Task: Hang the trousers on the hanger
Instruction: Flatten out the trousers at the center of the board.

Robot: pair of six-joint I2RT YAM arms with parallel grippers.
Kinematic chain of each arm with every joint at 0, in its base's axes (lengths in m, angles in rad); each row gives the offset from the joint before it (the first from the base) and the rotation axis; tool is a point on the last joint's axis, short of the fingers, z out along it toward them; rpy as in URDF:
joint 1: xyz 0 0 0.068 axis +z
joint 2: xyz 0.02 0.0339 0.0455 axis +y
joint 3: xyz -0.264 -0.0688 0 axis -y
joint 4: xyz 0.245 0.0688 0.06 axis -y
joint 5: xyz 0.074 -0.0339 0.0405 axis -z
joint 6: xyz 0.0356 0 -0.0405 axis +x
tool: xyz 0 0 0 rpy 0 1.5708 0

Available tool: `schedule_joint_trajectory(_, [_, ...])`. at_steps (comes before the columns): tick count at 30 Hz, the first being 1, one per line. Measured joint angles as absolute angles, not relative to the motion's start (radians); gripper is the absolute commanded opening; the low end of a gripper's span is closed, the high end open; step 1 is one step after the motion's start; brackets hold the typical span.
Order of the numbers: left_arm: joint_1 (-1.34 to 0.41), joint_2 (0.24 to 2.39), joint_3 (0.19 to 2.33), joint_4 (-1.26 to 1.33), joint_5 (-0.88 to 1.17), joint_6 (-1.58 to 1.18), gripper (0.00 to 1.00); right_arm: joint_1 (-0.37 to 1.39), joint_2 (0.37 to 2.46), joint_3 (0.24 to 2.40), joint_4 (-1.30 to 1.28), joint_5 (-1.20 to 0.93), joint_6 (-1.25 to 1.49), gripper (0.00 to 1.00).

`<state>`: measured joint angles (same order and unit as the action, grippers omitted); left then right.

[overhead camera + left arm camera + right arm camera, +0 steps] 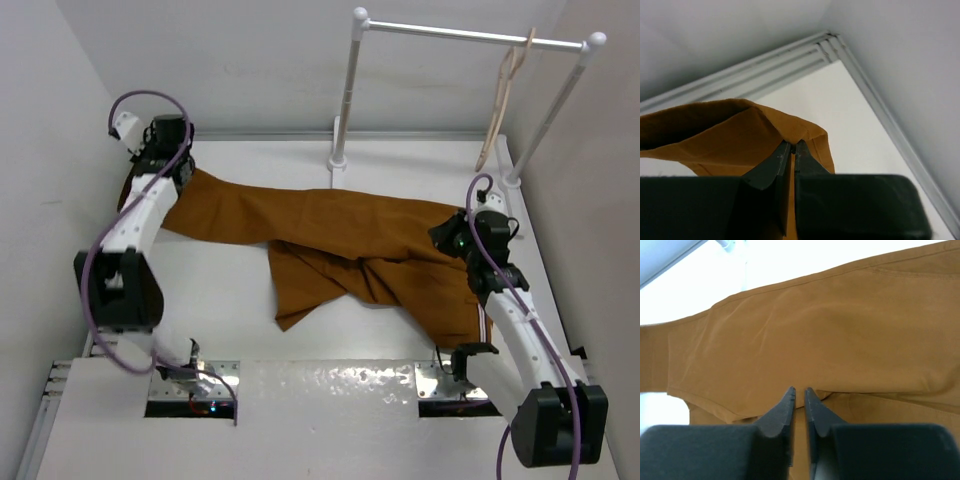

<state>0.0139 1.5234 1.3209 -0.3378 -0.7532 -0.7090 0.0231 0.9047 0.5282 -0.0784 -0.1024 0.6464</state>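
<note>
1. Pinching hard up at the table's far-left corner: the left gripper (792, 146) has its black fingers (771, 167) pressed together on a folded edge of the long rust-brown cloth trousers (340, 235), and the cloth rises in a loose fold there.
2. The trousers lie spread across the white table (220, 300), running from that far-left corner over the middle to the right edge. One leg is folded back and crumpled toward the near side.
3. A white-striped trim shows on the trousers at the right edge, just beside the right arm.
4. Over to the right gripper (799, 391): it is held up over the cloth near the table's right edge. Its dark fingertips (782, 407) are a sliver apart, with brown fabric showing through the slit and nothing visibly clamped.
5. The thin pale beige clothes hanger (503, 95) hangs by its hook from the white tubular clothes rail (470, 35) above the far-right corner, well apart from the trousers.
6. The rail's two posts stand toward the table's far edge.
</note>
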Motion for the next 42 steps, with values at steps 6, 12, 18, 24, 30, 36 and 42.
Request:
schedule_joint_trajectory(6, [0.062,1.888,1.547,-0.435,-0.849,-0.656,0.31,0.024,0.900,0.528,-0.101,-0.043,0.624,0.08])
schedule_joint_trajectory(12, [0.134,2.028,1.613,-0.529,-0.791,-0.634,0.48,0.022,0.939,0.562,-0.151,0.063,0.606,0.00])
schedule_joint_trajectory(18, [0.052,1.844,1.453,-0.428,-0.630,-0.674,0.39,0.005,1.134,0.644,-0.174,0.120,0.597,0.00])
schedule_joint_trajectory(24, [-0.467,1.562,1.193,-0.191,-0.539,-0.701,0.00,-0.062,1.131,0.625,-0.180,0.242,0.646,0.51])
schedule_joint_trajectory(30, [-0.711,1.280,0.725,-0.126,-0.461,-0.721,0.00,-0.108,1.123,0.591,-0.144,0.360,0.671,0.00])
schedule_joint_trajectory(36, [-0.806,1.055,0.544,-0.152,-0.436,-0.728,0.25,-0.308,1.229,0.552,-0.098,0.258,0.752,0.00])
schedule_joint_trajectory(42, [-0.812,0.979,0.449,-0.067,-0.364,-0.710,0.41,-0.384,1.273,0.538,-0.061,0.220,0.799,0.53])
